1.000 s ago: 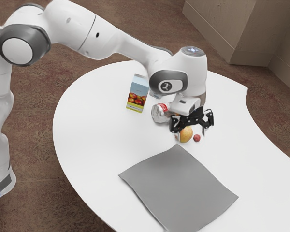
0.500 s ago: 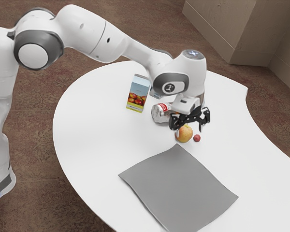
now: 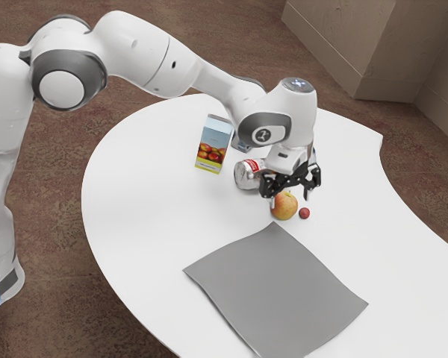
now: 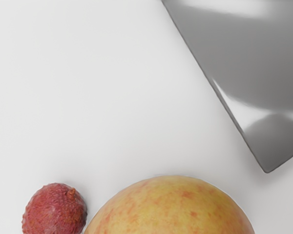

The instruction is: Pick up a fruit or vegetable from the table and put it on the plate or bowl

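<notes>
Could not read the label on the can [image 3: 246,171], lying on its side and partly covered by the arm's white hand. Lost the near edge of the grey mat [image 3: 276,294] past the exterior view's lower border, and the lower half of the apple [image 4: 168,207] past the wrist view's border. Fingertip contact with the fruit: not to be told from the exterior view. Saw there the tool [image 3: 285,192] poised directly over the apple [image 3: 284,207], fingers spread well apart and clamped on nothing. Found the apple resting on the white surface [image 3: 149,209], just beyond the mat's far corner. Made out in the exterior view no more than a small red dot for the lychee [image 3: 305,213], just beside the apple toward the exterior view's right. Picked out in the wrist view the bumpy red skin of the lychee [image 4: 54,209], close against the apple's mottled yellow-red flank, and one corner of the grey mat [image 4: 244,73] with a pale sheen across it. Noted the can just on the far side of the apple, close by the tool's finger toward the exterior view's left. Noted an upright juice carton [image 3: 213,144] with fruit printed on it, near the can and farther toward the exterior view's left. Beyond the surface, brown carpet [image 3: 52,224] and a beige cabinet [image 3: 358,45] at the far right.
</notes>
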Motion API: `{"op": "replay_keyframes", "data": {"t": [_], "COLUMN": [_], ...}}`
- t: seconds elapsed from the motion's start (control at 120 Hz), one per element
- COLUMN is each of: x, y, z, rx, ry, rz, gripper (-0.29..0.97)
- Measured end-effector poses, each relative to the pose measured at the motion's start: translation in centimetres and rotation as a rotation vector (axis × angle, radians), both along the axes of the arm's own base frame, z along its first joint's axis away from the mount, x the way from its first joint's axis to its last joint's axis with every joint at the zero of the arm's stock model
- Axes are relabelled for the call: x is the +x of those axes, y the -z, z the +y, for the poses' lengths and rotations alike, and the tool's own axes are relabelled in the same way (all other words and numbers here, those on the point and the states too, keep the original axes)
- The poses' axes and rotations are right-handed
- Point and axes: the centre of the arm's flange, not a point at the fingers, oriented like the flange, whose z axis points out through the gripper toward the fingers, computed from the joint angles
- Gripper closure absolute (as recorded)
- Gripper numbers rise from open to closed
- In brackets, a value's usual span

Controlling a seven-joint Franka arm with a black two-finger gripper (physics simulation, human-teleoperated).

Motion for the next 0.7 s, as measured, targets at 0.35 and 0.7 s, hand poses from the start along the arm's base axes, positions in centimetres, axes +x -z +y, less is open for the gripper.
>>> {"op": "replay_keyframes", "data": {"t": [0.35, 0.7], "x": [0.2, 0.3], "y": [0.9, 1.7], "z": [0.9, 1.0], "rx": [0.002, 0.005], "ry": [-0.013, -0.013], "rz": [0.014, 0.026], "gripper": [0.00, 0.00]}}
